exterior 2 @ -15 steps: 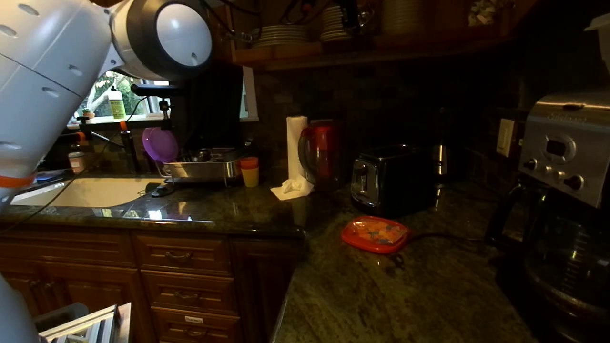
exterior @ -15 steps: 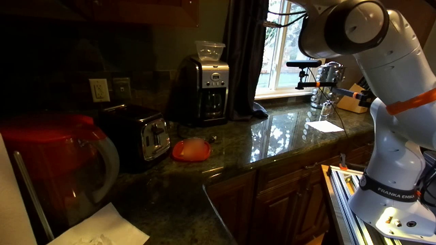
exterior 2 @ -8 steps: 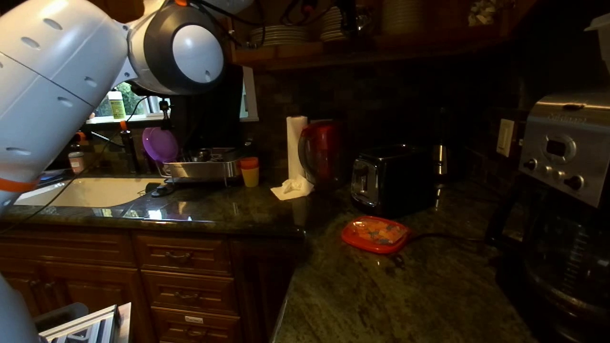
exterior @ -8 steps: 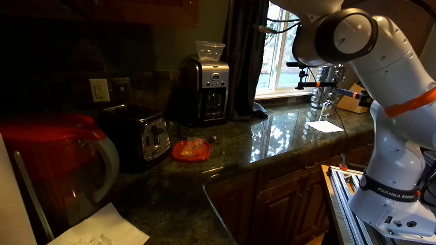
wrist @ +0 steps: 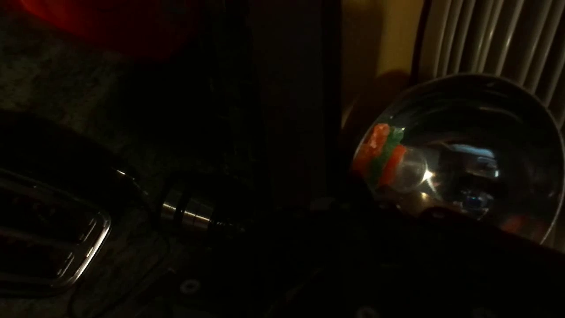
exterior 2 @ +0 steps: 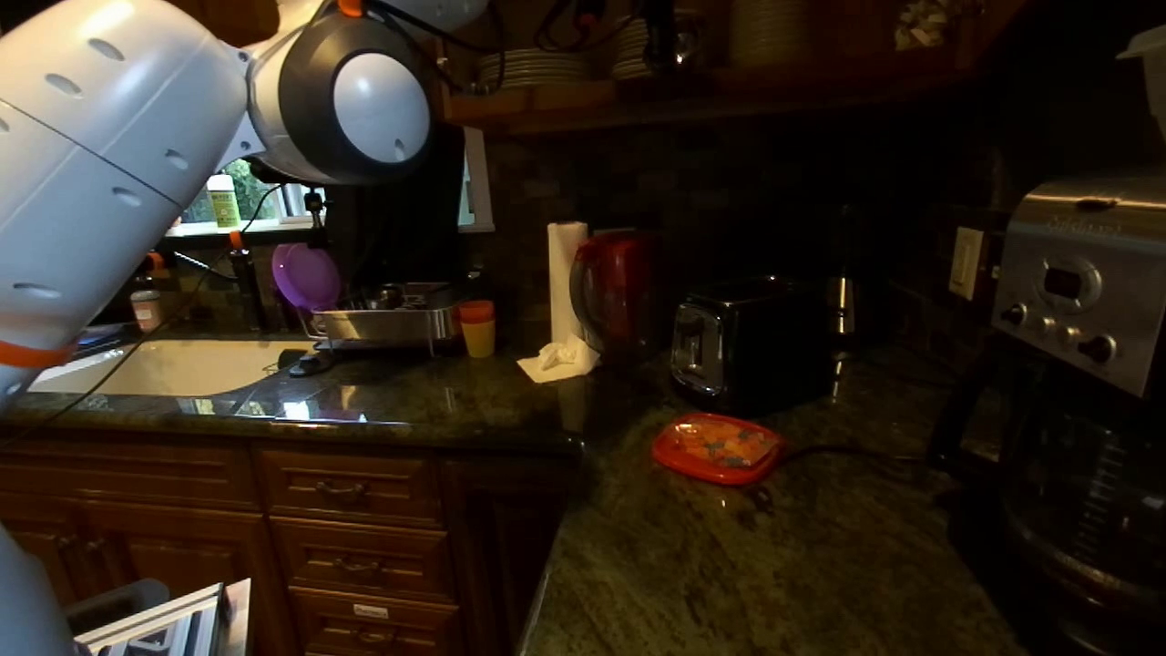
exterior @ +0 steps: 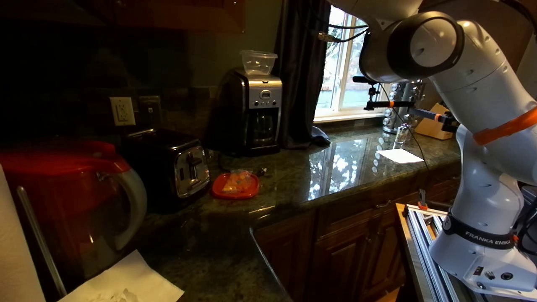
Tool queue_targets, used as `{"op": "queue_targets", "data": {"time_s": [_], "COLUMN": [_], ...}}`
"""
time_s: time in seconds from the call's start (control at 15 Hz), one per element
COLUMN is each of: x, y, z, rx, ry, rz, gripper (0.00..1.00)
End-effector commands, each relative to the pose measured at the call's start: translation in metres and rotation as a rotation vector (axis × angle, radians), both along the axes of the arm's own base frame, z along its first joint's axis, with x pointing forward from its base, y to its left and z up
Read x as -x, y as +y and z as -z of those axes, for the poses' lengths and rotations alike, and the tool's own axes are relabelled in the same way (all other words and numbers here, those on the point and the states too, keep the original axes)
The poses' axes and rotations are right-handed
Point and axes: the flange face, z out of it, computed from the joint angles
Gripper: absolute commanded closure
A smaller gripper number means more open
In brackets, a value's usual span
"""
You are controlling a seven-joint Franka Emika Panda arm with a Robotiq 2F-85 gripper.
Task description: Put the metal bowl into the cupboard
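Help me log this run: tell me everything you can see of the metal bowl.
In the wrist view, the metal bowl looks like polished steel: round, thin-rimmed, its mirror-like inside apparently facing the camera. Orange and green patches near the left rim may be reflections or contents. Behind it are apparently stacked plates. Something dark hides its lower edge, so what touches it is unclear. In an exterior view it glints faintly at the cupboard; I cannot tell whether inside.

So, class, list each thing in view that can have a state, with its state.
Shiny round steel bowl: inside facing wrist camera
Reddish-brown wooden cupboard: open
Black gripper: unclear, too dark
Round white plates: stacked
Brown wooden drawers: shut
Clear plastic tub: upright
Flat red dish: not empty
Red and yellow cups: stacked
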Motion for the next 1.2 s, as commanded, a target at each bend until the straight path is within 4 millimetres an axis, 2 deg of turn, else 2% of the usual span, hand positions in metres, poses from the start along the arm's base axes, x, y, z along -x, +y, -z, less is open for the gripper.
{"op": "queue_targets", "data": {"time_s": [0.0,0.07,0.13,0.27,0.6,0.73,0.8,1.13], "x": [-0.002,-0.002,-0.002,-0.002,-0.002,0.001,0.003,0.015], "y": [0.002,0.002,0.002,0.001,0.001,0.002,0.003,0.005], "z": [0.005,0.005,0.005,0.004,0.001,-0.008,-0.013,-0.046], "rx": [-0.001,0.003,0.006,0.008,0.020,0.025,0.030,0.029], "ry": [0.002,0.001,0.000,-0.006,-0.044,-0.090,-0.122,-0.301], "rz": [-0.041,-0.041,-0.042,-0.046,-0.052,-0.054,-0.052,-0.015], "gripper": [0.99,0.72,0.71,0.59,0.21,0.05,0.00,0.00]}}
